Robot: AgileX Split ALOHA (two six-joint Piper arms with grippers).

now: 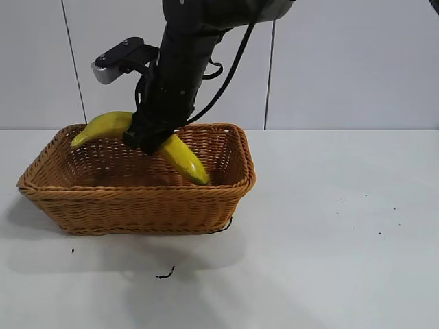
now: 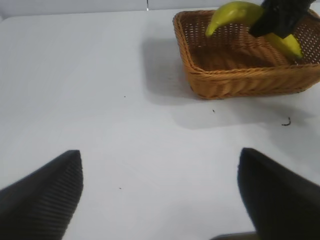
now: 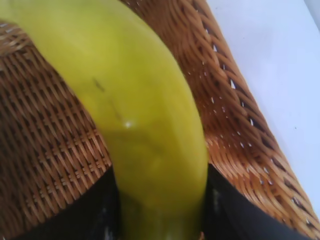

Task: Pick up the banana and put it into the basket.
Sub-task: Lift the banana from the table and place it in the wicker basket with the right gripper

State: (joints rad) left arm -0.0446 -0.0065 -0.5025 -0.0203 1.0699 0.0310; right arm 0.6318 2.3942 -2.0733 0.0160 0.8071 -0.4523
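Note:
The yellow banana (image 1: 180, 156) hangs inside the top of the woven basket (image 1: 137, 190), with my right gripper (image 1: 146, 139) shut on its middle. Its greenish end points down toward the basket's right inner wall. The other end sticks up over the far left rim. In the right wrist view the black fingers (image 3: 97, 212) press both sides of the banana (image 3: 140, 110), with the basket's weave (image 3: 50, 140) right behind. The left wrist view shows the basket (image 2: 240, 80) and banana (image 2: 231, 12) far off. My left gripper (image 2: 160, 152) is open over bare table, away from the basket.
The basket stands on a white table (image 1: 329, 226) in front of a white panelled wall. A small dark scrap (image 1: 164, 275) lies on the table in front of the basket, and a few dark specks dot the right side.

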